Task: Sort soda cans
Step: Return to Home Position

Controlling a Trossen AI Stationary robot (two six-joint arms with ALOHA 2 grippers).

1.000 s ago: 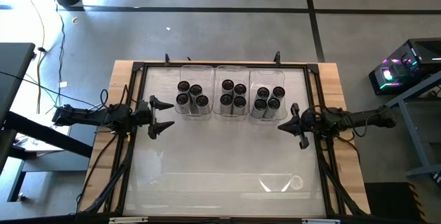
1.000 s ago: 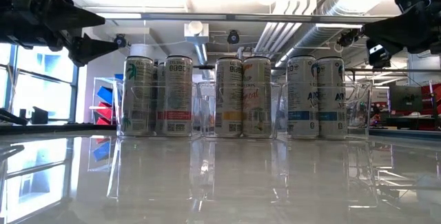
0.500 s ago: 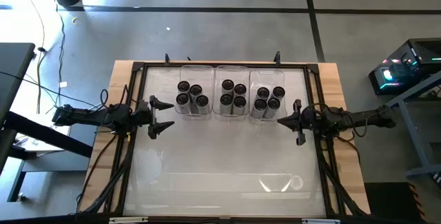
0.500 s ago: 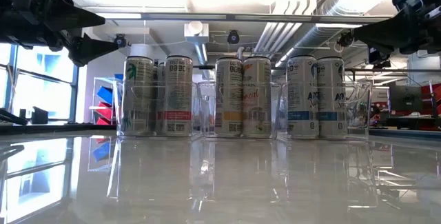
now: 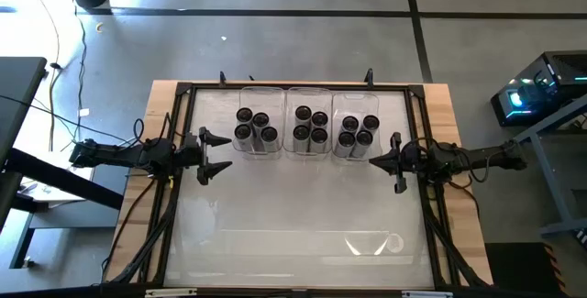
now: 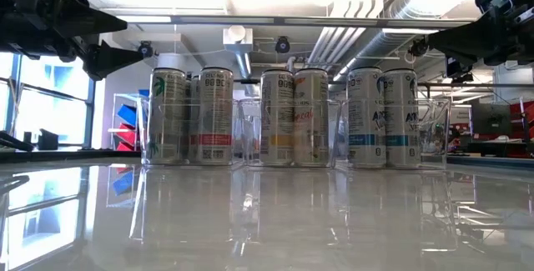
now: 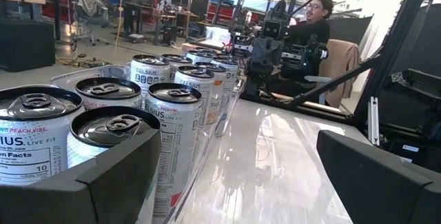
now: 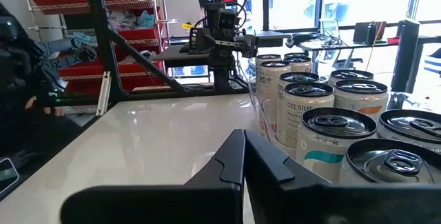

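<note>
Soda cans (image 5: pixel 319 118): upright, dark tops, silvery sides, three tight clusters in a row between left gripper (image 5: pixel 228 152) and right gripper (image 5: pixel 371 160), end clusters just beside each.

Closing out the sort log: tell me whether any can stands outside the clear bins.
No, in the high view every one of the soda cans stands inside one of the three clear bins.

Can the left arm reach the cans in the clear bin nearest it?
Probably yes. The left gripper is open beside the leftmost clear plastic bin, nothing between them. Its dark-topped silvery soda cans stand packed close, so grasping could be tight.
</note>
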